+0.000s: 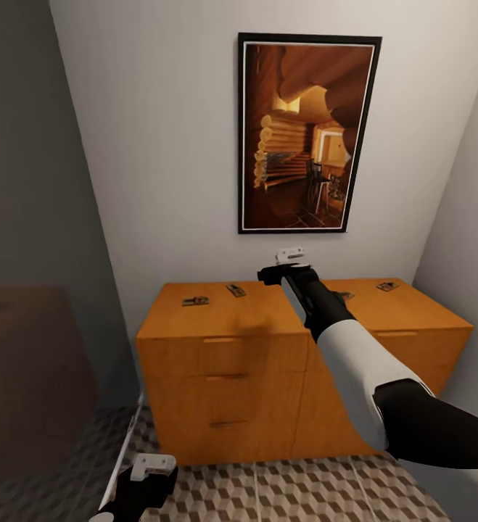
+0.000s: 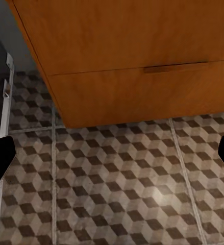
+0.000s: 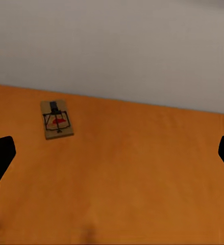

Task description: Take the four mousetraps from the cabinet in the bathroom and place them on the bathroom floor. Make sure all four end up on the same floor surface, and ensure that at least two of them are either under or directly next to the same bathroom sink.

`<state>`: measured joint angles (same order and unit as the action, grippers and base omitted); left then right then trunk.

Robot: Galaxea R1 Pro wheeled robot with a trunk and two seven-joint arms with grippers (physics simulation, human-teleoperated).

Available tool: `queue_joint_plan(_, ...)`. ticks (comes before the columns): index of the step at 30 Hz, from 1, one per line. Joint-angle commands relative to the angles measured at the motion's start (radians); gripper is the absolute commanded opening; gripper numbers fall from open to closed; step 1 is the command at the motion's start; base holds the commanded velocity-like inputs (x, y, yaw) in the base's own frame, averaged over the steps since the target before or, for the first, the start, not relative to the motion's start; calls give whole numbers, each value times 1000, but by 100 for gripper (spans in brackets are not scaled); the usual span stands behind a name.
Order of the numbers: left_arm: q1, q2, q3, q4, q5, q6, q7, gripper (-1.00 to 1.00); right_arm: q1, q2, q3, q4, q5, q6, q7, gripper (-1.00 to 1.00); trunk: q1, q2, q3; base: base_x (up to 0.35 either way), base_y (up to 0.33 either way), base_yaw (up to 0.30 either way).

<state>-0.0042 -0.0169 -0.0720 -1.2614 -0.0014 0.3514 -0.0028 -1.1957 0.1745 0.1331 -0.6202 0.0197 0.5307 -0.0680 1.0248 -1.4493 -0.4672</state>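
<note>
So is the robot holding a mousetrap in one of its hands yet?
No. The right hand hovers open over the cabinet, a mousetrap lying ahead. The left hand is open above the floor.

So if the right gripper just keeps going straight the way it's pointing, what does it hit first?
Probably the cabinet top, with the right gripper angled down over bare wood. The mousetrap lies off to one side of that line, and the wall behind it is farther on. Depth is uncertain.
</note>
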Motion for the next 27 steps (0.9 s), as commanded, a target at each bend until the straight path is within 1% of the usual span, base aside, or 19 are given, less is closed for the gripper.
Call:
queue_joint_plan(1, 0, 0, 0, -1, 0, 6, 0, 100, -1, 0, 3, 0, 1, 5, -4, 100, 0, -1, -1, 74, 212, 0)
queue_joint_plan(6, 0, 0, 0, -2, 0, 5, 0, 100, -1, 0, 2, 23, 2, -2, -4, 100, 0, -1, -1, 59, 155, 0)
queue_joint_plan(10, 0, 0, 0, -2, -1, 6, 0, 100, -1, 0, 2, 40, 2, -25, -5, 100, 0, -1, -1, 14, 35, 0)
queue_joint_plan(11, 0, 0, 0, -2, -1, 5, 0, 100, -1, 0, 2, 48, 2, -43, -5, 100, 0, -1, -1, 4, 10, 0)
queue_joint_plan(14, 0, 0, 0, -2, -2, 5, 0, 100, -1, 0, 2, 57, 3, -51, -6, 100, 0, -1, -1, 3, 6, 0)
queue_joint_plan(27, 0, 0, -1, -10, -2, 5, 0, 100, -1, 0, 2, 122, 5, -50, -14, 100, 0, -1, -1, 0, 1, 0)
